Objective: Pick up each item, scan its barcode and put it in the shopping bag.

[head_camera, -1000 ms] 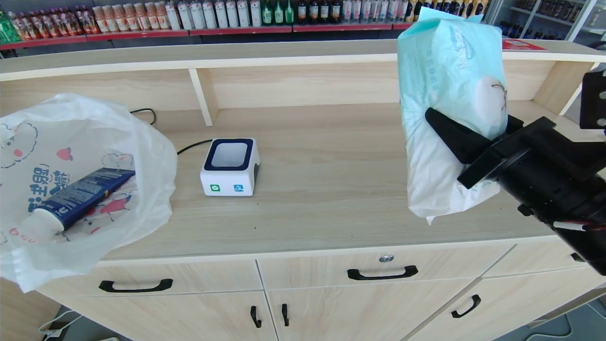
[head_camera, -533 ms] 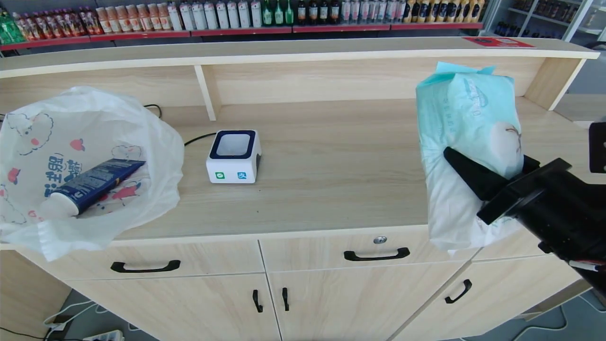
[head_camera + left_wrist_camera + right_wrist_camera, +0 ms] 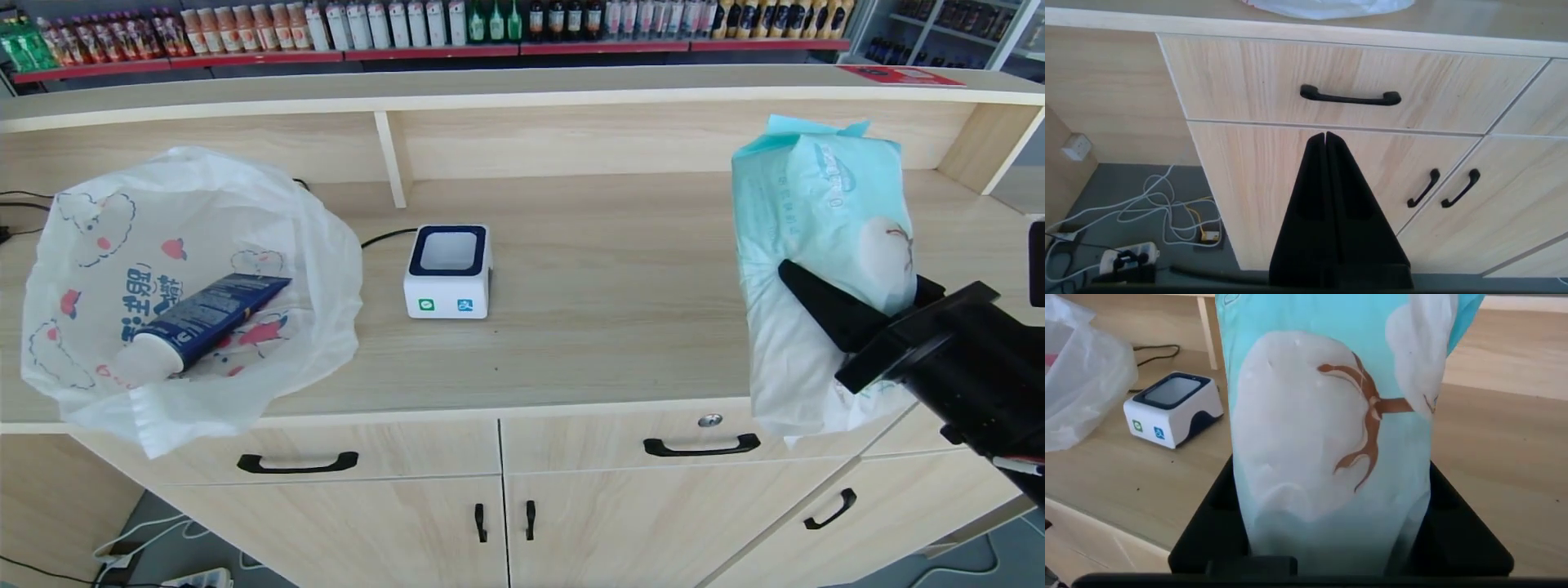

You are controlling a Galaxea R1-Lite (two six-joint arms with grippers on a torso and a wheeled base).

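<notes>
A teal and white soft pack (image 3: pixel 824 204) hangs upright above the counter's right front edge, and my right gripper (image 3: pixel 853 282) is shut on its lower half. In the right wrist view the pack (image 3: pixel 1323 416) stands between the black fingers (image 3: pixel 1208 518) of the right gripper (image 3: pixel 1331 510). The white barcode scanner (image 3: pixel 447 269) sits mid-counter, well left of the pack, also seen as the scanner (image 3: pixel 1172 404). The white shopping bag (image 3: pixel 204 175) lies open at the left with a dark blue tube (image 3: pixel 204 318) inside. My left gripper (image 3: pixel 1325 143) is shut and empty, high up, out past the counter's front edge.
The wooden counter (image 3: pixel 612 310) has a raised back shelf with a divider (image 3: pixel 392 159). The scanner's black cable (image 3: pixel 384 238) runs back toward the shelf. Drawers and doors with black handles (image 3: pixel 702 446) lie below. Cables and a power strip (image 3: pixel 1123 260) lie on the floor.
My right gripper has come down and nearer with the pack, from in front of the back shelf to the counter's front edge. The head camera has shifted, sliding the whole picture rightward.
</notes>
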